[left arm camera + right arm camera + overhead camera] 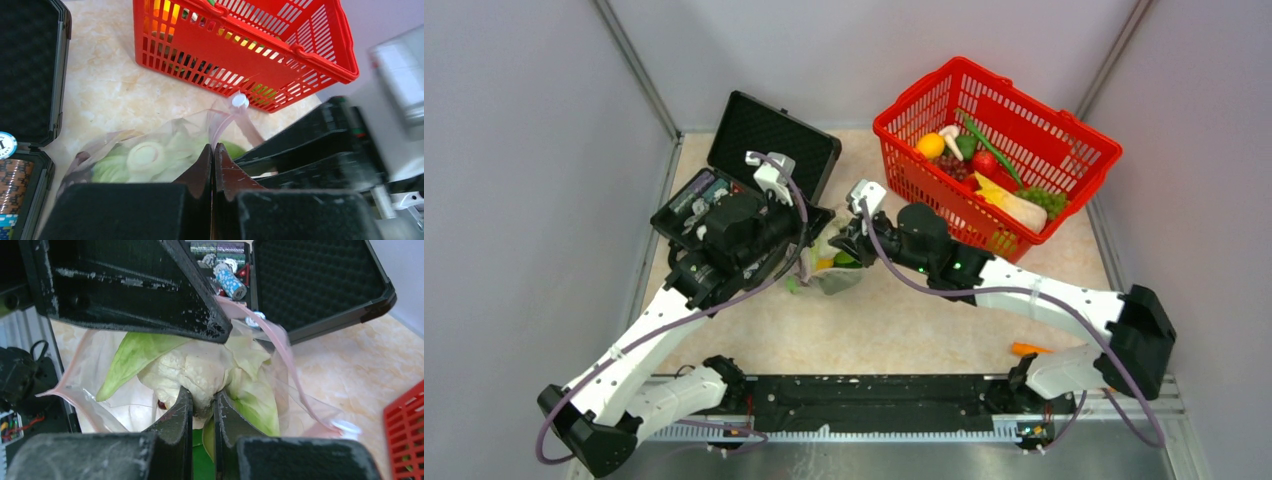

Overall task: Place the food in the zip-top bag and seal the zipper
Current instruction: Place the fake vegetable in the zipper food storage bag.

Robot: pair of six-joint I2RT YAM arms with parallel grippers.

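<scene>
— Where's the bag (829,274)?
— Mid-counter (904,330), between the arms, greens (200,370) inside. Left fingers (213,156) pinch its zipper (286,356). Right fingers (191,407) are narrow, but I can't tell what they hold.
— Which way does the zipper lie?
— From the left fingers toward the basket (944,200). The slider (240,101) looks nearer the right arm.

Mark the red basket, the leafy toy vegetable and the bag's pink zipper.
red basket (225,45): left wrist view, solid panel of its near wall.
leafy toy vegetable (195,370): right wrist view, its pale middle.
zipper (287,352): right wrist view, pink strip's far side.
</scene>
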